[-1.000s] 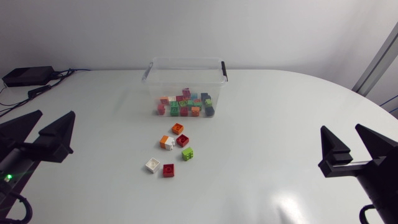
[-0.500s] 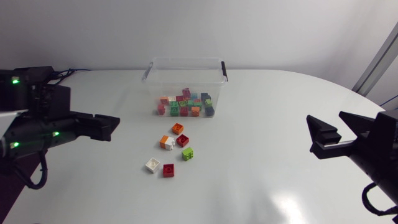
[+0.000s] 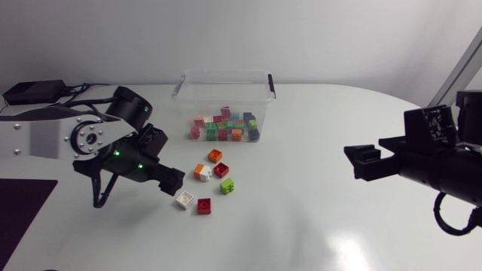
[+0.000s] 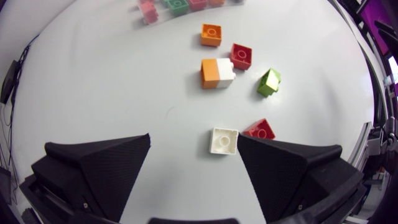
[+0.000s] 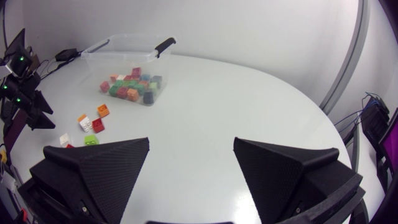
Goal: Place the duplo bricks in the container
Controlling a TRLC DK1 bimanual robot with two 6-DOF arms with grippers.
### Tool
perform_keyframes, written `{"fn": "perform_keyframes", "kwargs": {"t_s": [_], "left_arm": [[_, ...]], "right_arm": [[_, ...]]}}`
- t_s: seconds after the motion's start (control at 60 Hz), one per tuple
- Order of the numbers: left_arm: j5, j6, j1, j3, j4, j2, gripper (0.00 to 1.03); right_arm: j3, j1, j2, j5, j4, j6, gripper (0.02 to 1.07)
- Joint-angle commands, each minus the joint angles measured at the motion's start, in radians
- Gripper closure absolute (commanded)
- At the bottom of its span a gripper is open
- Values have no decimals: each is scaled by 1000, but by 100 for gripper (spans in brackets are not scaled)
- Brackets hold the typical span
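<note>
Several loose duplo bricks lie in front of the clear container (image 3: 224,81), which holds many more. My left gripper (image 3: 172,183) hovers open just left of the white brick (image 3: 184,199). In the left wrist view, the gripper (image 4: 194,155) has that white brick (image 4: 223,140) just ahead, close to one finger, with a red brick (image 4: 259,130) beside it. Farther ahead lie a green brick (image 4: 269,81), an orange-and-white brick (image 4: 217,73), another red brick (image 4: 241,55) and an orange brick (image 4: 211,35). My right gripper (image 3: 360,162) stands open far to the right, holding nothing.
The container (image 5: 127,53) has a black handle (image 3: 271,84) on its right end. In the right wrist view, my right gripper (image 5: 191,168) faces bare white tabletop (image 5: 236,106). A black box with cables (image 3: 34,92) sits at the far left.
My left arm has swung in from the left edge and lowered its gripper beside the white brick. My right gripper has shifted leftward a little. The bricks have not moved.
</note>
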Motion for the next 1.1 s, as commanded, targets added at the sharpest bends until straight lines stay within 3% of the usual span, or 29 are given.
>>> {"fn": "perform_keyframes", "kwargs": {"t_s": [0.0, 0.283, 0.883, 1.0, 1.083], "left_arm": [[-7, 22, -25, 43, -24, 66, 6], [-7, 50, -48, 77, -76, 162, 12], [-39, 56, -94, 126, -76, 270, 21], [-40, 54, -98, 136, -76, 294, 31], [-39, 53, -97, 140, -74, 303, 44]], "right_arm": [[45, 23, 64, -35, -47, -6, 7], [162, 100, 251, -71, -147, -86, 7], [243, 242, 478, 25, -125, -80, 7], [259, 259, 526, 36, -120, -78, 7], [266, 279, 552, 53, -107, -75, 7]]}}
